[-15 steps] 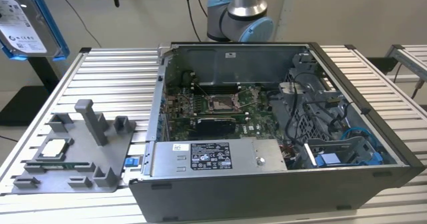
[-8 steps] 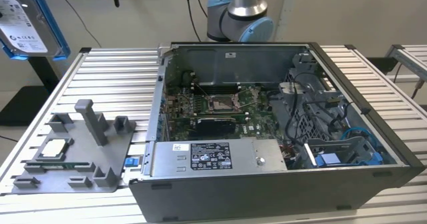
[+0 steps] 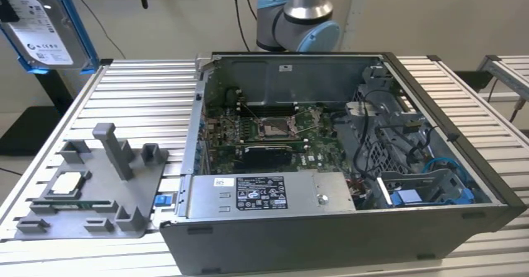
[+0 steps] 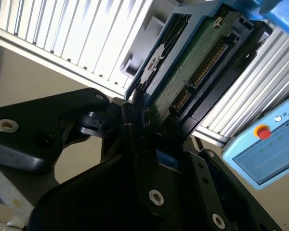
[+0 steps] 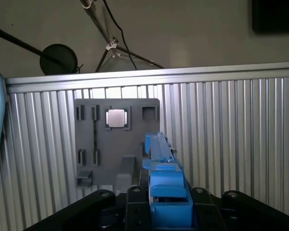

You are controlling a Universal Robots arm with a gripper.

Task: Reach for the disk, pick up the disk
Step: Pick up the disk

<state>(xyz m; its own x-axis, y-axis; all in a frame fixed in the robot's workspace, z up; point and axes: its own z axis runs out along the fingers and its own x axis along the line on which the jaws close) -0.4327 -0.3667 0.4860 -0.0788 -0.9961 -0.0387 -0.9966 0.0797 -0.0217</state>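
Disk: the disk (image 3: 39,29) hangs in the air at the exterior view's far left, clear of the table, long side roughly upright and white label facing the camera. In the second wrist view its green circuit side and a row of connector pins (image 4: 192,62) face the lens.
Frame: a blue plastic frame (image 3: 76,35) runs along the disk's edges. In the first wrist view it is seen edge-on (image 5: 160,154), rising from between the fingers.
Gripper: the gripper (image 5: 166,195) is closed on the disk. In the second wrist view the black fingers (image 4: 135,120) press against the disk's lower end.
Plate: a grey plate (image 3: 91,193) with upright pegs and slots lies flat on the table, just beside the case. The first wrist view shows it behind the disk (image 5: 86,139).
Chip: a small square silver chip (image 3: 64,184) sits in a pocket of the plate, well apart from the disk (image 5: 116,118).
Table: a ribbed aluminium table (image 3: 140,91) carries the plate and the case.
Case: an open computer case (image 3: 331,243) lies on its side, motherboard (image 3: 264,128) exposed.
Box: a silver box with a white sticker (image 3: 264,193) sits along the case's near wall.
Arm: the arm's grey and blue joint (image 3: 293,26) stands behind the case.
Pendant: a pale blue pendant with a red button (image 4: 265,149) shows past the table's edge.
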